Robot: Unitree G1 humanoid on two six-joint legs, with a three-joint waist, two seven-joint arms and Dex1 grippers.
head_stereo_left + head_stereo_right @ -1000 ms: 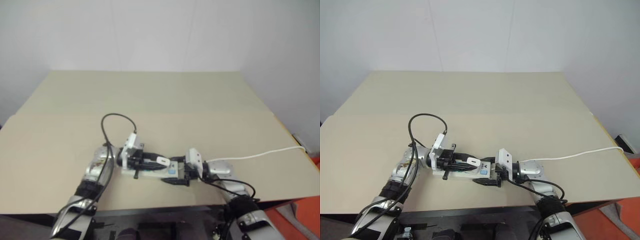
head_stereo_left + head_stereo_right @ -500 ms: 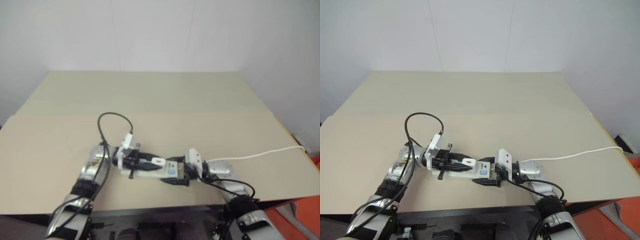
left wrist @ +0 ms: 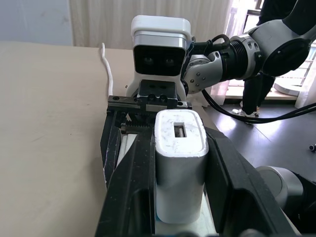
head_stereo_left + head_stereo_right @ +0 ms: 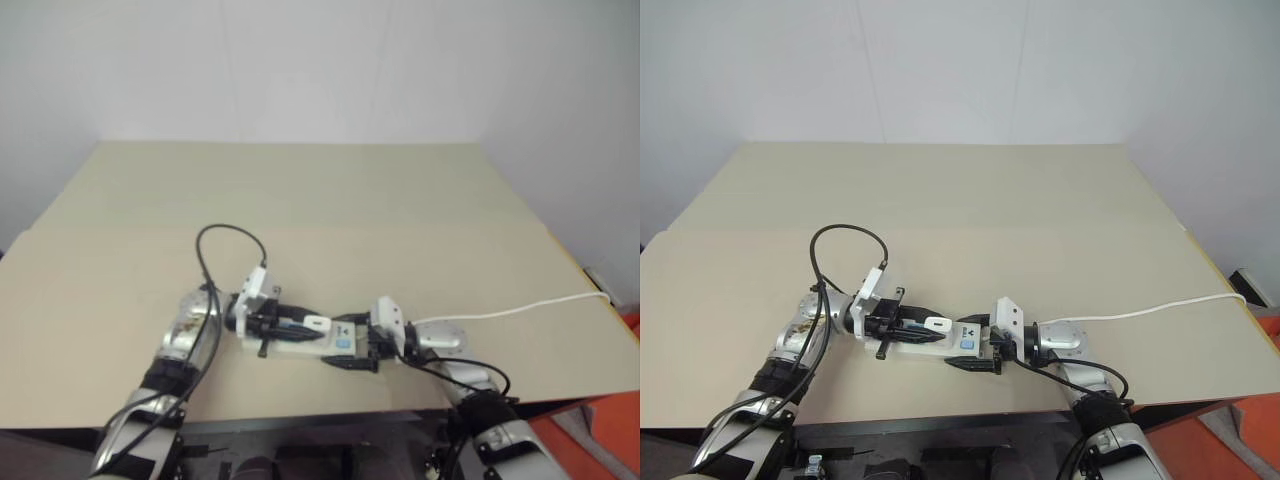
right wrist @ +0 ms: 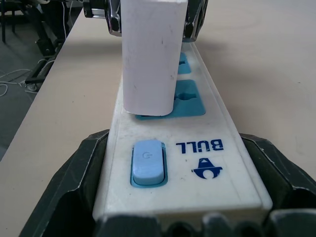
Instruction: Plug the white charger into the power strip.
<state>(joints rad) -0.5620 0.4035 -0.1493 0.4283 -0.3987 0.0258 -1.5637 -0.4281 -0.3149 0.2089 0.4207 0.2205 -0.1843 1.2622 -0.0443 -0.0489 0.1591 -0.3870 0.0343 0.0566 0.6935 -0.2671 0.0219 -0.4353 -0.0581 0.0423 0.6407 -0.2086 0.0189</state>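
Note:
The power strip (image 4: 965, 343) lies flat near the table's front edge, with its blue switch (image 5: 147, 161) at the right end. My right gripper (image 5: 180, 197) is shut on that end, one black finger (image 5: 74, 190) on each side of the strip. The white charger (image 3: 178, 158) stands upright on the blue outlet face (image 5: 190, 101) nearest the switch. Its base meets the face, and its prongs are hidden. From the left, my left gripper (image 4: 312, 324) reaches in level and is shut on the charger's sides.
The strip's thin white cable (image 4: 520, 308) runs off to the right across the beige table (image 4: 300, 200). A raised step in the tabletop crosses behind the arms. The table's front edge lies just below both grippers.
My left elbow has eased slightly outward to the left. The charger has shifted slightly left with my left gripper; the strip and the right gripper stand as before.

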